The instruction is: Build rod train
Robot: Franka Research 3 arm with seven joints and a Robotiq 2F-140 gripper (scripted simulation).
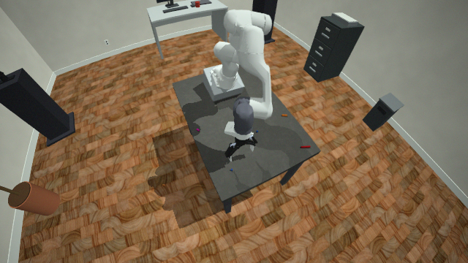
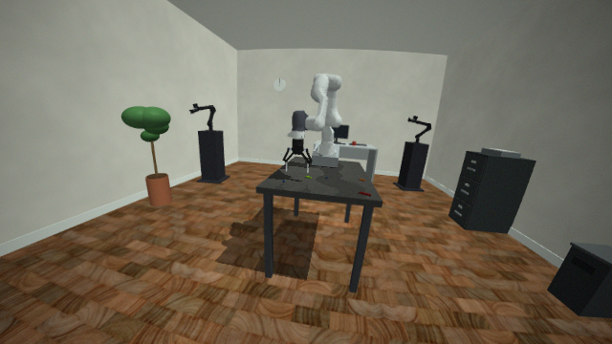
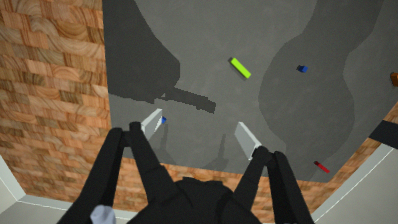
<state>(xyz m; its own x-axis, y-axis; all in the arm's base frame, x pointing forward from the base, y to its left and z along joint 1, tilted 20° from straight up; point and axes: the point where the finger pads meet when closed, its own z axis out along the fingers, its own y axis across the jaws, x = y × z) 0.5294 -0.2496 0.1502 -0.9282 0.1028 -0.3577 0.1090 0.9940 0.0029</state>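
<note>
Wrist view shows the fingers point(image 1: 241, 153) point(image 2: 296, 168) wide open above the worktop point(image 1: 289, 135) point(image 2: 346, 168) point(image 3: 205, 40), with nothing between them. Ahead of them in this view lies the lime rod point(image 2: 308, 177) point(image 3: 240, 68), flat; in the top view it is not visible, probably hidden by the arm. One blue rod point(image 1: 257, 131) point(image 2: 326, 178) point(image 3: 302, 69) is to the right of the lime rod in the wrist view. The magenta rod point(image 1: 197, 129), seen only from the top, is well apart from the lime rod, near the left edge.

Five and two make seven, so I judge that these lime and magenta rods are the needed pair. No train is made yet. The step seems to be approaching a first rod, likely the lime one. The next move should centre the fingers over it, turn them across its narrow width, then descend.
</note>
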